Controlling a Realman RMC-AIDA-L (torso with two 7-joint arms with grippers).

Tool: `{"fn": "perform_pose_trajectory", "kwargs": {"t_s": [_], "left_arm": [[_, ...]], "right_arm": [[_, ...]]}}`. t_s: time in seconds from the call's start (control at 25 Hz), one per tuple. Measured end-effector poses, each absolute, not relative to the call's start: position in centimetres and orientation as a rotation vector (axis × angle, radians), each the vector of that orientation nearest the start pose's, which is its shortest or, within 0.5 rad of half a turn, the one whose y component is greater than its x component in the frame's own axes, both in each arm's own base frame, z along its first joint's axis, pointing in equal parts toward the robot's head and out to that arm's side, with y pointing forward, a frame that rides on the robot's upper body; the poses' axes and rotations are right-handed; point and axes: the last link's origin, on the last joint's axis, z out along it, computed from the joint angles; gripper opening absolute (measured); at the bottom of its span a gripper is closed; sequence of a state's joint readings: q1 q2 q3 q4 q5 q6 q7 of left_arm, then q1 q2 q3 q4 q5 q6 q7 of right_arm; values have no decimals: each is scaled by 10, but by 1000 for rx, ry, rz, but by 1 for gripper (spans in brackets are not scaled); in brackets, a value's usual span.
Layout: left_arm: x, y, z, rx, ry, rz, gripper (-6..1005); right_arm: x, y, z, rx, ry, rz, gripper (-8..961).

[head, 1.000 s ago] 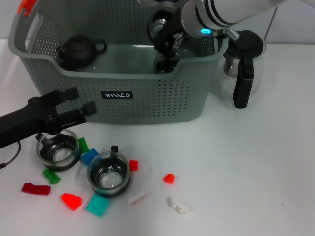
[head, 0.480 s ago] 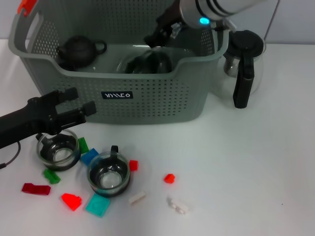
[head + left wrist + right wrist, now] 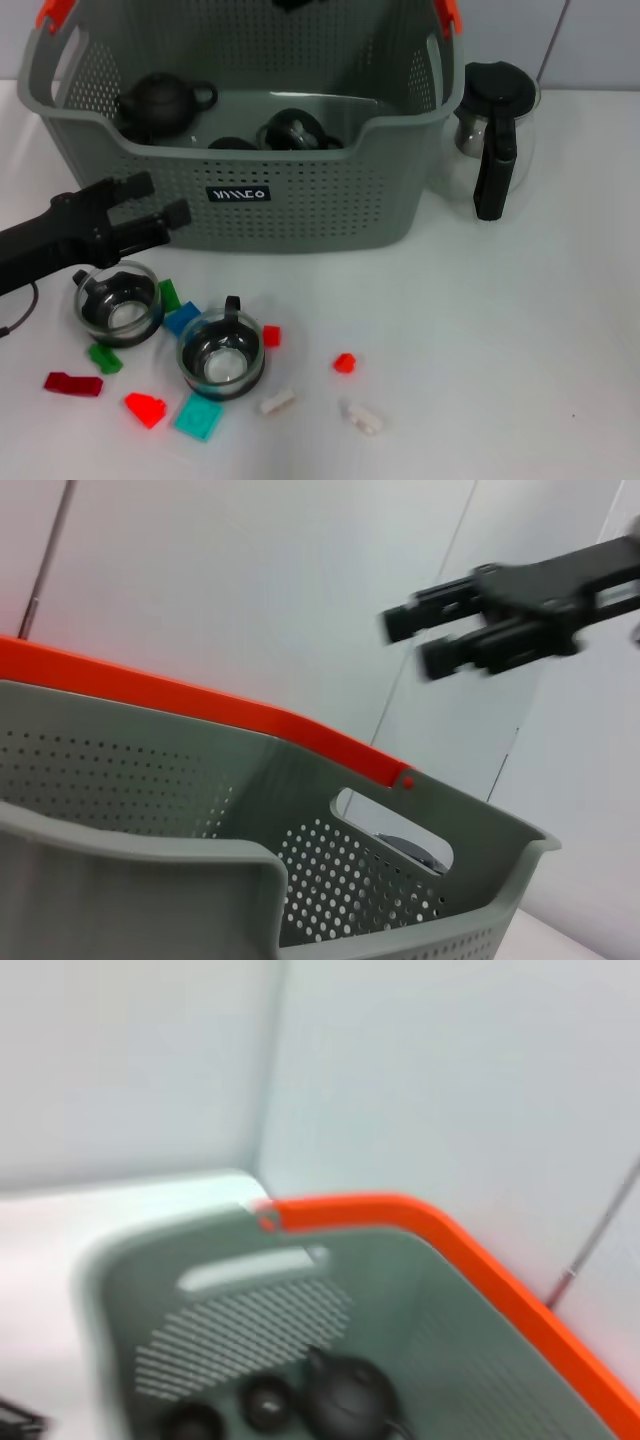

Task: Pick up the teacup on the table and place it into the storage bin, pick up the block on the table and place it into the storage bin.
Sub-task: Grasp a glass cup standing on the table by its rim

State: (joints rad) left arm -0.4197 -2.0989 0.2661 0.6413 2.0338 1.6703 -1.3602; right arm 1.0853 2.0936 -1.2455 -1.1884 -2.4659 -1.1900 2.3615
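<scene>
While dark teacups [image 3: 290,130] already lie inside the storage bin [image 3: 300,205] at upper centre, two glass teacups [image 3: 220,357] and scattered blocks [image 3: 146,408] remain on the tabletop [image 3: 480,350] at lower left; the left tool [image 3: 150,212], parted and empty, hovers above them.

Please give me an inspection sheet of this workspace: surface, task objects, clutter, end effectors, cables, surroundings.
Surface: white table, no spill seen.
Job's things: storage bin at the rear, holding a dark teapot and dark cups; two glass teacups and coloured blocks on the table in front.
Clutter: glass pitcher right of the bin.
End effectors: left end effector open, low before the bin, above the left teacup; right one seen from the left wrist, raised above the bin.
Cables: thin dark cable at the left edge.
Surroundings: pale wall.
</scene>
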Motion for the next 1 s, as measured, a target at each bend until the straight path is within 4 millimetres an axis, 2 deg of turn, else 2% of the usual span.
{"fn": "perform_pose_trajectory", "kwargs": {"t_s": [0.16, 0.32, 0.36, 0.44, 0.6, 0.8, 1.0], "left_arm": [[-311, 295, 42, -2323, -830, -975, 859], [-309, 297, 43, -2325, -821, -983, 859], [-308, 298, 43, -2326, -820, -985, 859], [-308, 298, 43, -2327, -821, -987, 859], [-307, 299, 44, -2323, -821, -993, 859], [-307, 300, 46, -2314, -822, -1007, 858], [-306, 300, 47, -2314, -825, -1009, 858]], "right_arm": [[-4, 411, 30, -2691, 195, 185, 698], [22, 379, 49, -2818, 152, 248, 699], [36, 370, 58, -2854, 151, 296, 699], [47, 363, 66, -2874, 156, 342, 700], [81, 344, 86, -2917, 162, 441, 700], [121, 325, 86, -2951, 167, 406, 700], [169, 319, 69, -2909, 210, 453, 701]]}}
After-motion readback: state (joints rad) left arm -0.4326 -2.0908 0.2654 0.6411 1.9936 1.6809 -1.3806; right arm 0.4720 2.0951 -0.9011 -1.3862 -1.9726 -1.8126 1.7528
